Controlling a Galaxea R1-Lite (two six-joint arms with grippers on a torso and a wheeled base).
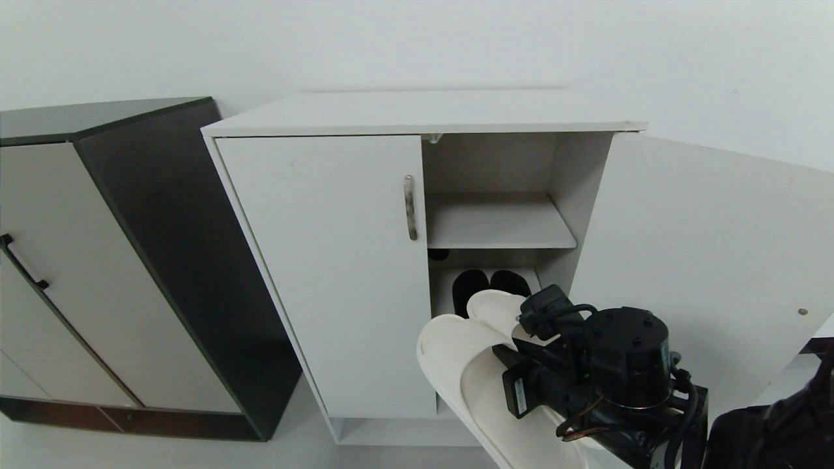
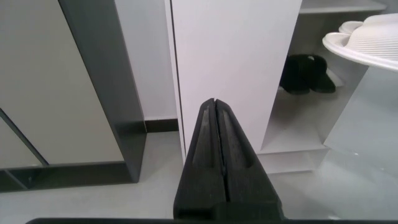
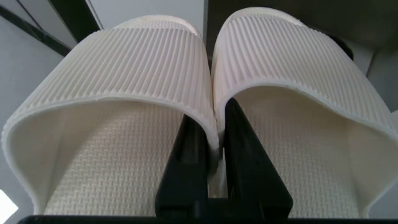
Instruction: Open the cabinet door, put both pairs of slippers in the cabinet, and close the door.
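Note:
The white cabinet (image 1: 365, 260) stands with its right door (image 1: 704, 260) swung open and its left door shut. A pair of black slippers (image 1: 490, 286) lies on the lower shelf, also seen as black slippers (image 2: 308, 73). My right gripper (image 1: 521, 348) is shut on a pair of white slippers (image 1: 469, 365), holding them side by side in front of the open compartment. Its fingers (image 3: 193, 155) pinch the inner edges of the white slippers (image 3: 124, 143). My left gripper (image 2: 214, 107) is shut and holds nothing, low in front of the shut left door.
A dark cabinet (image 1: 130, 260) with pale doors stands to the left, close beside the white one. The upper shelf (image 1: 498, 225) of the open compartment is bare. The open door reaches out on the right.

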